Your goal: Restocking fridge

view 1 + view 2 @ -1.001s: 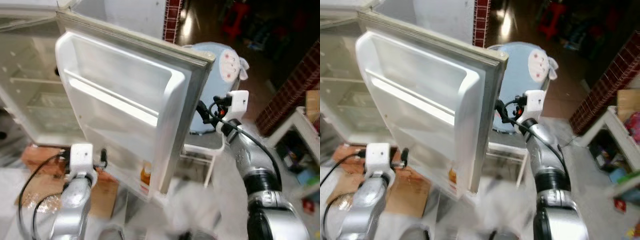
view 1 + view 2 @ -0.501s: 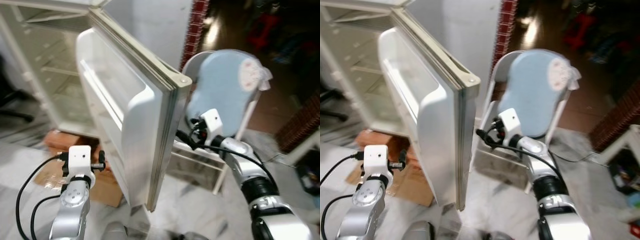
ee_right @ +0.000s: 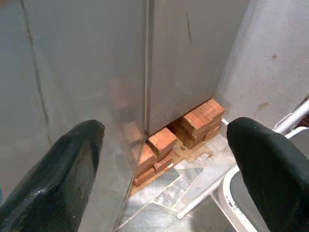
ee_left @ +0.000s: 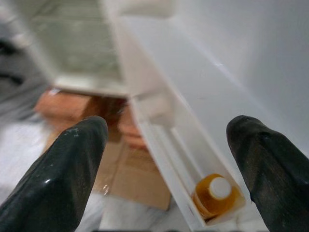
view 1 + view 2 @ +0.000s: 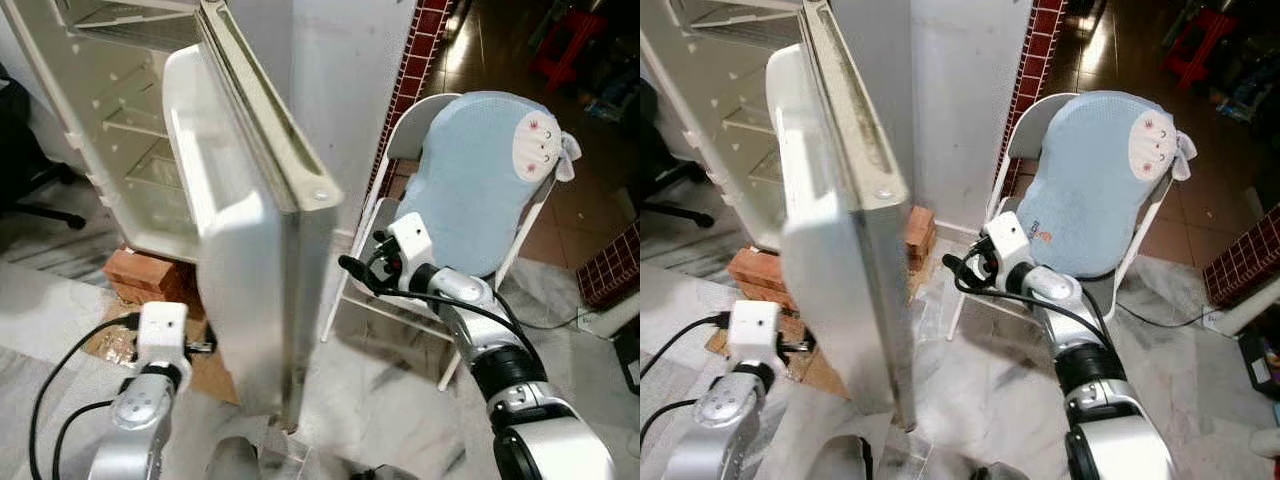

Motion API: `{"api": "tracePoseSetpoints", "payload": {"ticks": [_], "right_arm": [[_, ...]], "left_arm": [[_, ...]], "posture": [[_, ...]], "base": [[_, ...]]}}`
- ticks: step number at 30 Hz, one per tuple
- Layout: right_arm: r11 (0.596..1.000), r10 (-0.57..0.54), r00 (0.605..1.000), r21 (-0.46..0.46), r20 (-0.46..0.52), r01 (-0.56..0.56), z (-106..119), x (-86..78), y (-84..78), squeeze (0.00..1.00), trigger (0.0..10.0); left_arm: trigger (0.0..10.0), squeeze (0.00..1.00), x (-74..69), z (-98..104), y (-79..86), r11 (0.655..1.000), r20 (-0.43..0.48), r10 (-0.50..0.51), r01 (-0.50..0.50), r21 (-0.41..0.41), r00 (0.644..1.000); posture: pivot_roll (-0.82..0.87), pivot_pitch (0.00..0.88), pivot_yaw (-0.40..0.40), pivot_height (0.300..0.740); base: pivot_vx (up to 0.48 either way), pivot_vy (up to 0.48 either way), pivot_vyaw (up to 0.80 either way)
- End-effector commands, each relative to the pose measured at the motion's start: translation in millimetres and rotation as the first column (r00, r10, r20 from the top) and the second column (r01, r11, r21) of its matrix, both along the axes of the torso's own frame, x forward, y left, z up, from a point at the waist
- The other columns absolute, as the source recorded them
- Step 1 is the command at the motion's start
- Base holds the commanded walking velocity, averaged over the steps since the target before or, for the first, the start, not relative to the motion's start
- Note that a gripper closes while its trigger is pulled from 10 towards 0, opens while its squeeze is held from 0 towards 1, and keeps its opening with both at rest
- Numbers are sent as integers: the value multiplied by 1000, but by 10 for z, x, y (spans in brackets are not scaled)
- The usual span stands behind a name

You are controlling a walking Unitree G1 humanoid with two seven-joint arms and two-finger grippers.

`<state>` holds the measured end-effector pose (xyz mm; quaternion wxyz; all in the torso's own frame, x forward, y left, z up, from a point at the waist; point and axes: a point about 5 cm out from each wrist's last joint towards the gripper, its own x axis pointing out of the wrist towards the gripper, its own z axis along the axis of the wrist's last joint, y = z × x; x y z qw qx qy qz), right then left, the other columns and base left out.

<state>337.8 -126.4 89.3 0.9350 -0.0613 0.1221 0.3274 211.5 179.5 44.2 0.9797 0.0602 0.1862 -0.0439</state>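
White fridge (image 5: 110, 120) at 11 o'clock, door (image 5: 255, 200) open; orange bottle (image 4: 216, 195) upright in lowest door shelf (image 4: 181, 159).

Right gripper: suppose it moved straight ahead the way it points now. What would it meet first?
Probably the grey outer face of the open fridge door, which the open right gripper faces; the stacked bricks lie lower and farther. Depth is uncertain.

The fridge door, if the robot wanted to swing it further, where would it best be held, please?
Probably the door's free vertical edge, which faces the robot, taken from the outer side where the right claw already hovers open. That edge is a thin slab two fingers could straddle; the inner side carries a shelf with a bottle.
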Motion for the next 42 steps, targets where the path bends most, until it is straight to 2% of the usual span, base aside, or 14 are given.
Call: {"api": "tracePoseSetpoints", "payload": {"ticks": [1, 2, 8, 14, 21, 30, 33, 35, 36, 38, 39, 42], "right_arm": [[1000, -16, 999, -18, 30, 16, 87, 62, 0, 0, 10000], [1000, -20, 999, -21, 33, 21, 91, 68, 3, 0, 10000], [995, -86, 995, -36, 41, 88, 78, 112, -5, 0, 10000], [989, -140, 989, -34, 50, 142, 93, 146, -12, 0, 10000], [976, -214, 976, -23, 45, 215, 109, 197, -65, 0, 10000], [974, -227, 973, -11, 43, 228, 113, 207, -55, 0, 10000], [974, -225, 974, -11, 42, 225, 110, 208, -41, 0, 10000], [974, -224, 974, -11, 40, 225, 109, 214, -33, 0, 10000], [974, -224, 974, -12, 39, 224, 114, 224, -23, 0, 10000], [974, -224, 974, -12, 40, 225, 126, 235, -8, 0, 10000], [974, -226, 973, -10, 43, 226, 143, 249, 7, 0, 10000], [973, -229, 972, 0, 52, 229, 177, 270, 39, 0, 10000]], "left_arm": [[10000, 0, 8, 85, -29, 998, 70, -37, 33, 52, 997], [10000, 0, 9, 101, -32, 997, 84, -45, 38, 74, 996], [10000, 0, 12, 106, -29, 998, 85, -13, 8, 59, 996], [10000, 0, 83, 90, -2, 996, 91, 14, -22, 89, 996], [10000, 0, 156, 107, -10, 995, 102, 17, -28, 99, 995], [10000, 0, 170, 103, -2, 993, 100, 25, -36, 112, 995], [10000, 0, 159, 75, -5, 996, 59, 36, -41, 84, 998], [10000, 0, 116, 39, -64, 1000, -7, 10, -10, -13, 1000], [10000, 0, 64, 44, -156, 994, -37, -33, 29, -105, 999], [10000, 0, 29, 4, -168, 990, -104, -10, -5, -143, 995], [10000, 0, -17, -60, -164, 983, -185, 20, -53, -175, 982], [10000, 0, -80, -156, -112, 978, -251, 73, -119, -173, 965]], "posture": [[154, 61, -66, 740], [154, 61, -66, 740], [157, 63, -73, 740], [152, 63, -73, 740], [147, 68, -68, 740], [150, 70, -65, 740], [154, 73, -66, 740], [158, 79, -69, 740], [159, 82, -70, 740], [159, 85, -70, 740], [159, 90, -69, 740], [160, 92, -70, 740]], "base": [[0, 0, 0], [0, 0, 0], [0, 0, 0], [-138, 0, 0], [0, -359, 0], [0, -376, 0], [0, -332, 0], [0, 0, 0], [0, 0, 0], [0, 0, 0], [0, 0, 0], [0, 0, 0]]}}
